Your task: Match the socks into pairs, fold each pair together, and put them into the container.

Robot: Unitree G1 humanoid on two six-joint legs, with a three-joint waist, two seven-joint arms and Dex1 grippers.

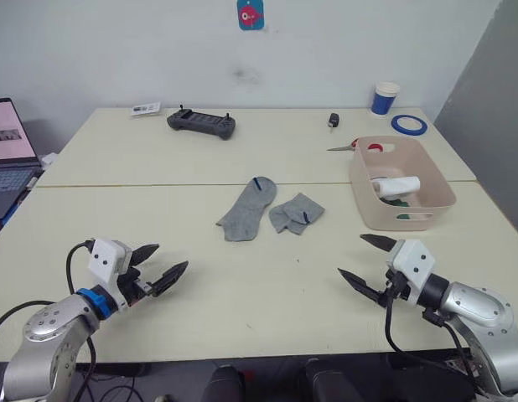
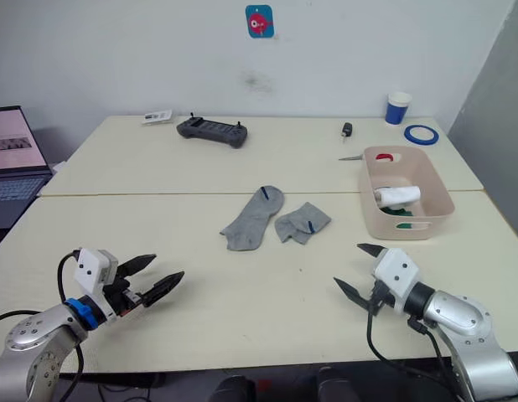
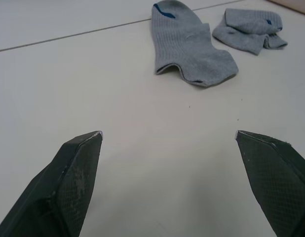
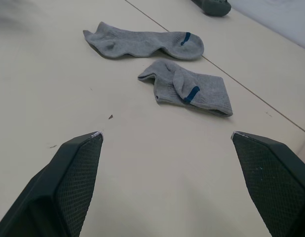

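1. Head camera: your left gripper [image 1: 160, 261] hovers low over the table [image 1: 242, 293], fingers spread wide, nothing between them. Your right gripper [image 1: 365, 260] is the same, agape and empty. Mid-table, the flat grey sock [image 1: 246, 209] lies stretched out, the folded grey sock [image 1: 296, 213] just beside it. The container [image 1: 400, 184] sits to the right, a rolled white sock [image 1: 397, 186] inside over something green.
2. Left wrist: both black fingers [image 3: 68, 182] stand far apart, the two grey socks lying well ahead.
3. Right wrist: fingers [image 4: 68, 182] parted wide, and the folded sock is the nearer one.
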